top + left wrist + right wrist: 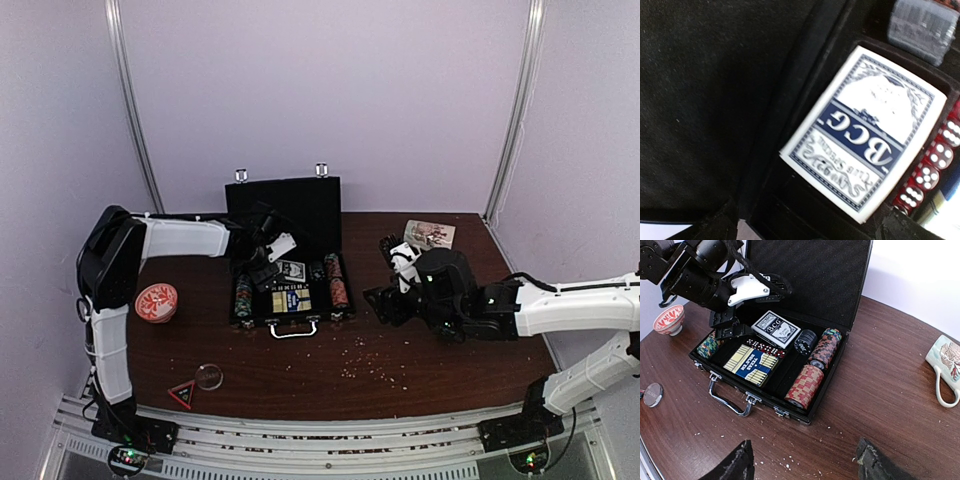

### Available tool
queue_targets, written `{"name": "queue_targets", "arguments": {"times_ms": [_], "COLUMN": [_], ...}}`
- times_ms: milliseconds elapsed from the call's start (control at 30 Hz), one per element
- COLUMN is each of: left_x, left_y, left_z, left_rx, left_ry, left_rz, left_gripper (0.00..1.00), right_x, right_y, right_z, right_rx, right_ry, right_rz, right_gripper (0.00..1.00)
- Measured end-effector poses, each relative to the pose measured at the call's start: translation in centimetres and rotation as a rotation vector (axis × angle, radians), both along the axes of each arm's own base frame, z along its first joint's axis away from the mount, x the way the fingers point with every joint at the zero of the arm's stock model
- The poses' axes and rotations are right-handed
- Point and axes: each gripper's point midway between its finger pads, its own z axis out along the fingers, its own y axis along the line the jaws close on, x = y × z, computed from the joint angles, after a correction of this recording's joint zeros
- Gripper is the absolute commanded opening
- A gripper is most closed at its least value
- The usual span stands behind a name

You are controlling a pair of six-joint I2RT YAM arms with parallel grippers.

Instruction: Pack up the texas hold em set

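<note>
On the table (400,385) the case (840,285) lies open at the middle-back, lid upright and handle toward the arms. The left gripper (805,231) hangs inside it at the rear left, fingers apart and holding nothing. The right gripper (805,442) waits low over the table to the right of the case, fingers wide apart and empty. The mug (945,370) lies on its side at the back right and the dish (156,302) stands to the left of the case; neither belongs to the set. Most of the set is already packed: chips (804,386) in rows down both sides, a BCG deck (775,329) in the rear slot just beside the left gripper, a second deck (751,365) in front of it, and red dice (765,347) in a line between the two. The BCG deck looks skewed rather than flat, so the step in hand seems to be seating it. A round button (209,376) lies out near the front left, well apart from the case. Next, I judge, the deck needs pressing flat and the button needs fetching and dropping in. The left arm must also clear the case before the lid comes down.
</note>
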Motion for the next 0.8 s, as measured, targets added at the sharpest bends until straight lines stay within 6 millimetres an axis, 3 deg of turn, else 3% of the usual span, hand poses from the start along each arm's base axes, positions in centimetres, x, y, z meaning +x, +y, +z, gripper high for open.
{"name": "queue_targets", "arguments": {"times_ms": [133,333,467,600,800], "left_x": [-1.5,-2.5,-1.7,-1.2,-1.1], "left_y": [-0.3,-1.9,-1.2,-0.3,0.0], "left_z": [0.4,5.2,6.8,5.7,2.4], "left_rx": [-0.069,-0.361,-0.535,-0.650,-0.699], "left_ry": [0.040,0.088,0.125,0.204,0.305], "left_rz": [-0.013,0.025,0.167,0.317,0.448], "left_gripper": [0.98,0.89,0.81,0.73,0.61], "right_x": [0.0,0.0,0.1,0.1,0.1], "right_y": [0.0,0.0,0.1,0.0,-1.6], "right_z": [0.0,-0.3,-0.4,-0.3,0.4], "right_rx": [0.000,-0.005,-0.006,0.005,0.047], "right_ry": [0.000,0.004,0.007,0.012,-0.017], "right_rz": [0.000,0.000,-0.001,-0.012,-0.058], "right_gripper": [0.70,0.70,0.70,0.70,0.71]}}
